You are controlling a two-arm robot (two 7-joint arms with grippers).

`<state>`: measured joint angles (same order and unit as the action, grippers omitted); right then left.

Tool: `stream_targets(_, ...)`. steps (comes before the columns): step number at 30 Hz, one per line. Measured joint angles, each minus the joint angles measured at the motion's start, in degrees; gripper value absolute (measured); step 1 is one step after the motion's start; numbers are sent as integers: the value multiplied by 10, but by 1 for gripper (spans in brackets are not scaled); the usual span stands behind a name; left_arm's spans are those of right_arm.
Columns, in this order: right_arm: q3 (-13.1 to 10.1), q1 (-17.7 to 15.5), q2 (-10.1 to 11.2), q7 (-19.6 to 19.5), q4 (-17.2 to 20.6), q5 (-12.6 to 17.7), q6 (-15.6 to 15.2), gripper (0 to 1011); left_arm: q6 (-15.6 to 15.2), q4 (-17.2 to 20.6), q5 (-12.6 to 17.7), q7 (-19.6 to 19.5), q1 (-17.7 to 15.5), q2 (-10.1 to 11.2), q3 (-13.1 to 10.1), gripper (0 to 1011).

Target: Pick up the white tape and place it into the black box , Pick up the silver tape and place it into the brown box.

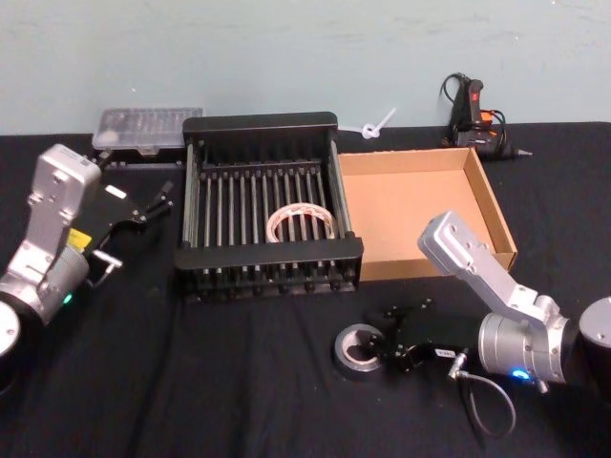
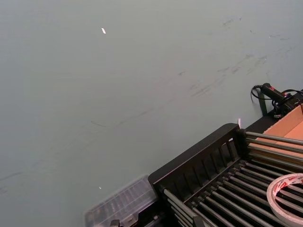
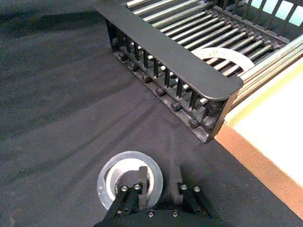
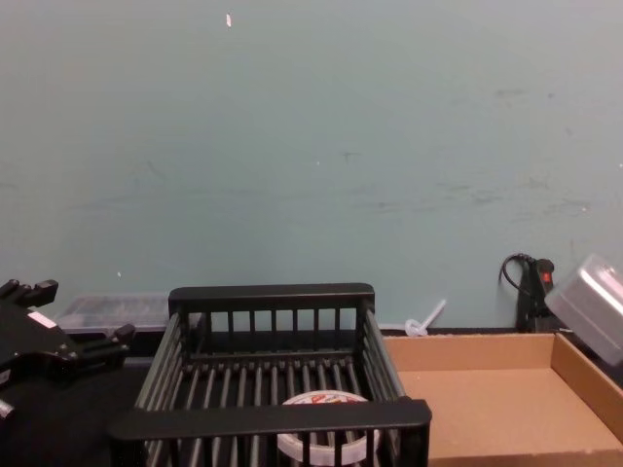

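Observation:
The white tape (image 1: 274,225) (image 3: 227,56) (image 4: 326,401) (image 2: 284,189) lies flat on the slatted floor of the black box (image 1: 267,253) (image 3: 165,47) (image 4: 273,418) (image 2: 189,163). To its right stands the brown box (image 1: 410,210) (image 3: 265,127) (image 4: 487,399) with nothing in it. The silver tape (image 1: 346,345) (image 3: 105,179) lies flat on the black cloth in front of the crate. My right gripper (image 1: 380,345) (image 3: 159,177) is open and straddles the roll's wall, one finger in the centre hole and one outside. My left gripper (image 1: 164,196) (image 4: 78,316) hangs open left of the crate.
A clear plastic case (image 1: 148,126) (image 2: 123,203) sits behind the crate's left corner. A black hand tool with a cable (image 1: 473,110) (image 4: 531,282) and a white tie (image 1: 377,124) lie at the back near the wall. Black cloth spreads around the silver roll.

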<state>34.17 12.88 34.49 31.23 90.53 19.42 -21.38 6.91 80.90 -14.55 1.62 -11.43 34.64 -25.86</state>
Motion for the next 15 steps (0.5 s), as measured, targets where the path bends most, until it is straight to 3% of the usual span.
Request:
stream_targets(5,0,0,0,0,0,0,0,173,0,0,0,0,0,0,0,1001)
stream_targets(15,0,0,0,0,0,0,0,159,0,0,0,0,0,0,0,1001)
